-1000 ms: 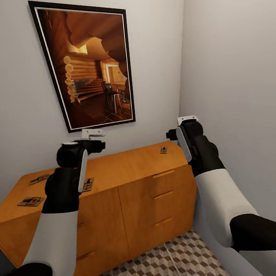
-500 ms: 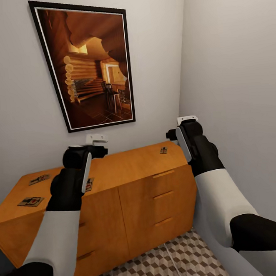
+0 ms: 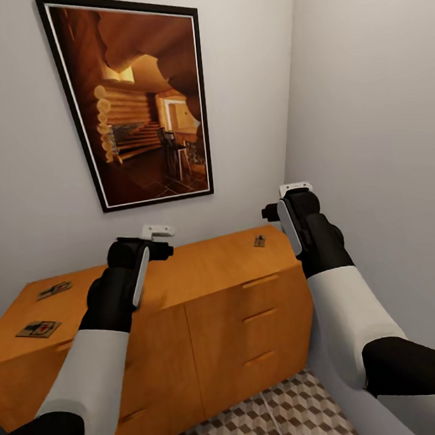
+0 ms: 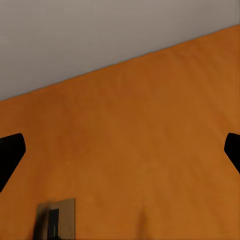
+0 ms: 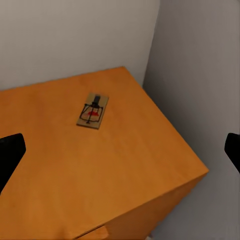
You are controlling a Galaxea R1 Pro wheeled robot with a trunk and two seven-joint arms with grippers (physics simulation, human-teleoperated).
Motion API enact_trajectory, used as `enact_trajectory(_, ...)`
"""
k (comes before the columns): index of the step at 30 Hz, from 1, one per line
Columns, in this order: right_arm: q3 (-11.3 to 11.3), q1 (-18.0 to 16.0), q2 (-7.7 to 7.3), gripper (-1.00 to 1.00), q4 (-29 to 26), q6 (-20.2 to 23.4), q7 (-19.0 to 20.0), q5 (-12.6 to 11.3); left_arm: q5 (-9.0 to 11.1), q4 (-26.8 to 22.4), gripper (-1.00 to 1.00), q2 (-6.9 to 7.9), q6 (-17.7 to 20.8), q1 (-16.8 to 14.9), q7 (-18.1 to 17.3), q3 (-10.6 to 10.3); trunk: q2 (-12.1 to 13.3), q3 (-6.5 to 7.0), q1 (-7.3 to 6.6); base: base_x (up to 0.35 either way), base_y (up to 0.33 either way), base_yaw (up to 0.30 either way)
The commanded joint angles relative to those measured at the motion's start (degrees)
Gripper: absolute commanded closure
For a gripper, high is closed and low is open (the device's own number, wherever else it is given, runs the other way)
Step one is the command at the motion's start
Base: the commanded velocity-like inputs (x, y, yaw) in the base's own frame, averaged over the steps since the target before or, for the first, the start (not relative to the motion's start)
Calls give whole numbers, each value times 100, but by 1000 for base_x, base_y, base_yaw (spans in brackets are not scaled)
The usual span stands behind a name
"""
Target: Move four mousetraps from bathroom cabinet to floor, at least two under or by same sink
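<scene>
The cube-patterned floor (image 3: 274, 414) runs up to the foot of the cabinet (image 3: 220, 323), and both arms reach over its flat top, the left tool (image 3: 155, 239) and right tool (image 3: 289, 201) each released with fingers spread wide. Two traps (image 3: 38, 329) (image 3: 54, 290) lie at the top's left end, a third (image 4: 56, 220) sits below the left tool, and a fourth (image 5: 93, 111) rests near the right end by the wall corner. Behind, a framed picture (image 3: 135, 106) hangs on the wall.

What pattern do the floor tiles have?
The bathroom floor has a brown-and-beige cube pattern, best seen in the head view.
</scene>
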Motion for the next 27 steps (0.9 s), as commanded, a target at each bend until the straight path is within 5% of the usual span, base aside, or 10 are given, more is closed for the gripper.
enact_trajectory(1,3,-5,0,-100,-3,30,3,24,9,27,-100,1,24,-3,-1,-4,-4,-7,3,285,0,0)
enact_trajectory(15,-1,-5,0,-100,-10,30,5,62,413,140,-100,17,-9,-2,5,6,-4,-7,3,311,0,0)
enact_trajectory(27,4,-5,0,-100,65,30,12,30,483,140,-100,24,-1,0,9,8,-4,-7,3,194,0,0)
